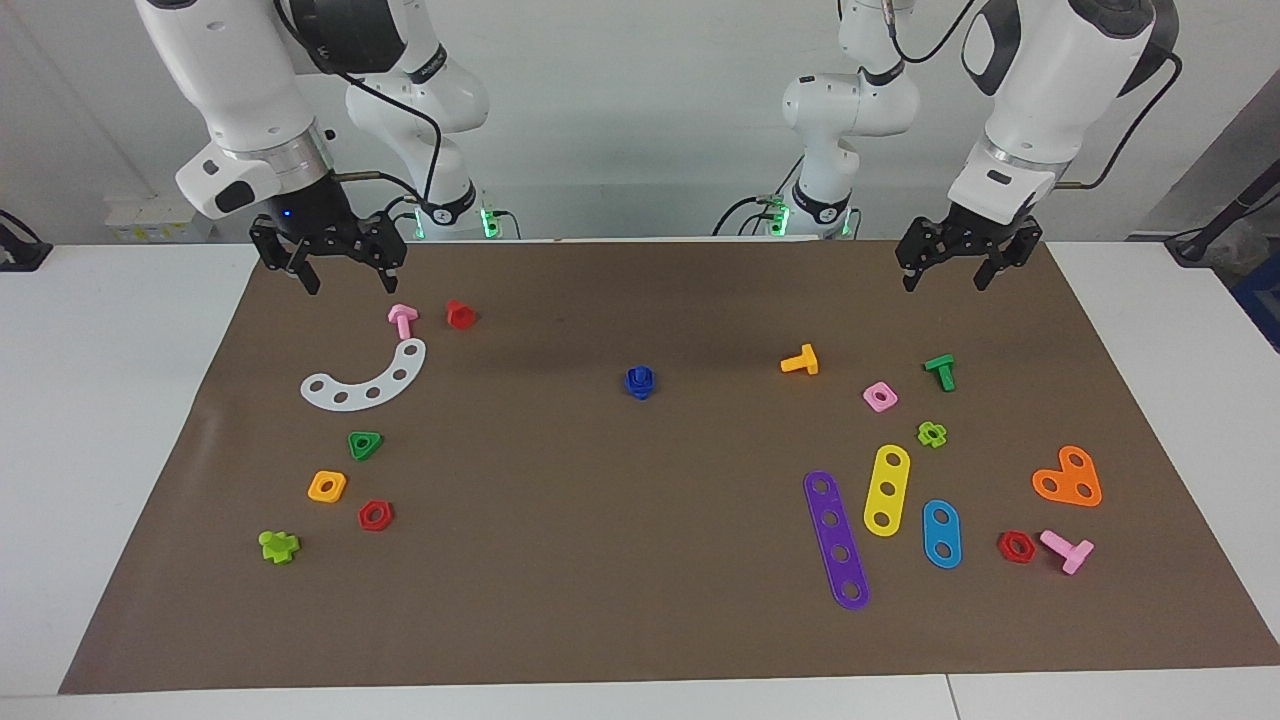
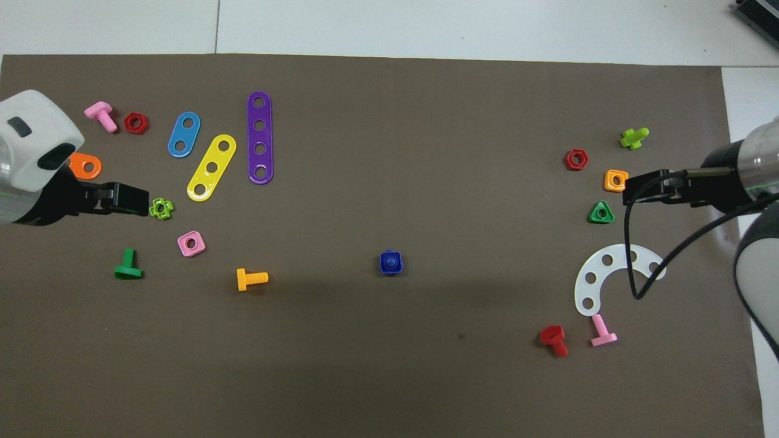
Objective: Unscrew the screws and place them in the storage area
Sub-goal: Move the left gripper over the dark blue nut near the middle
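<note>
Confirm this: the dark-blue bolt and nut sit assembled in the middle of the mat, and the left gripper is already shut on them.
Not right. The dark-blue bolt and nut do sit assembled mid-mat, but nothing holds them. The facing view shows the left gripper open, up in the air over the mat, about midway between its front and back edges, toward the left arm's end. The right gripper hangs open too, high over the mat.

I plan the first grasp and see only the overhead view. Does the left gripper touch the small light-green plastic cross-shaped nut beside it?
Observer: No. In the facing view the left gripper hangs in the air, apart from the light-green cross-shaped nut.
Operator: Are its fingers open?
Observer: Yes, open; the right gripper, also raised, is open too.
Operator: How does the dark-blue plastic bolt sit?
Observer: It stands upright on the brown mat, with neither gripper near it.
</note>
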